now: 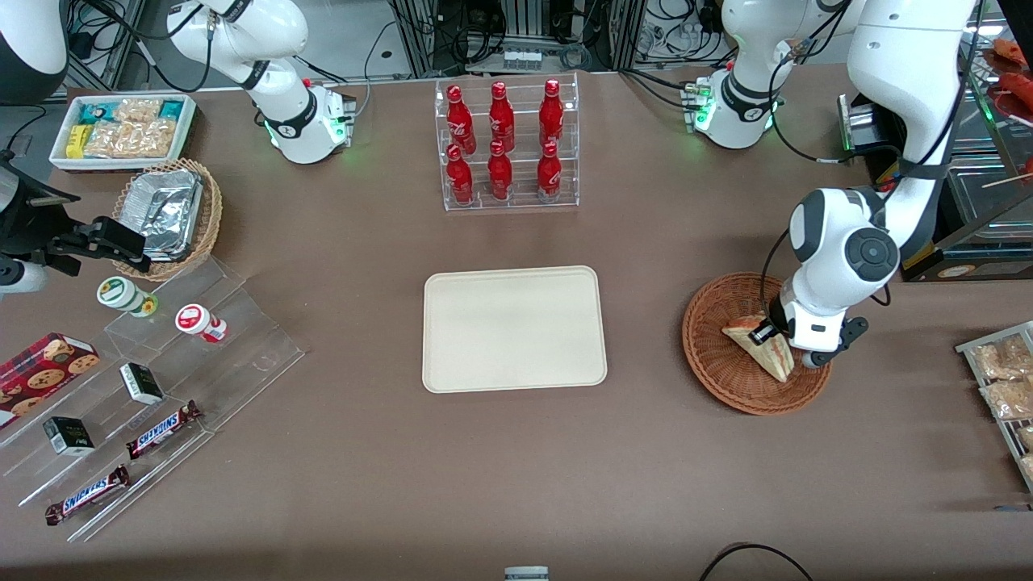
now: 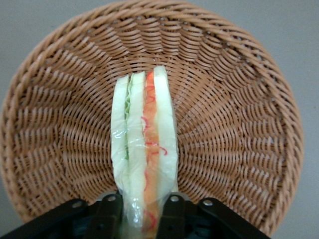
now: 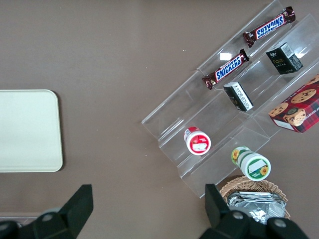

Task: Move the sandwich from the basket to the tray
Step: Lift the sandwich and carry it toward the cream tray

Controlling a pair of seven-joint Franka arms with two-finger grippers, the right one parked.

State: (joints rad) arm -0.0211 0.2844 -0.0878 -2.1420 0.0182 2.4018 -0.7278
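White snack box [image 1: 121,129] of packets at the parked arm's end of the table, tan wicker basket [image 1: 211,216] with foil containers [image 1: 165,211] just nearer the front camera than it. Clear stepped display [image 1: 161,387] nearer still: two small round tubs [image 1: 127,295] [image 1: 199,322], cookie box [image 1: 44,367], two small dark boxes [image 1: 142,382] [image 1: 68,436], two Snickers bars [image 1: 163,429] [image 1: 87,495].

Mid-table: clear rack [image 1: 508,145] with six red bottles [image 1: 500,117], standing upright in two rows. Cream tray [image 1: 514,328] nearer the front camera than the rack, flat on the table, nothing on it. Tray corner also shows in the right wrist view [image 3: 27,130].

Toward the working arm's end: reddish-brown basket [image 1: 718,355], well apart from the tray. Sandwich [image 1: 763,345] is inside the basket, wedge tip pointing toward the front camera. Gripper [image 1: 776,332] is down in the basket at the sandwich's wide end. Wrist view: basket [image 2: 234,114] fills the frame, sandwich [image 2: 144,149] on edge with the layered cut side up, green filling on one side, red-orange on the other, clear wrap over it. Black fingers [image 2: 172,219] sit one on each bread face, clamped on the sandwich's near end. Can't tell if the sandwich is lifted off the weave or resting on it.

Wire rack of bagged snacks [image 1: 1005,379] at the table edge, past the basket.
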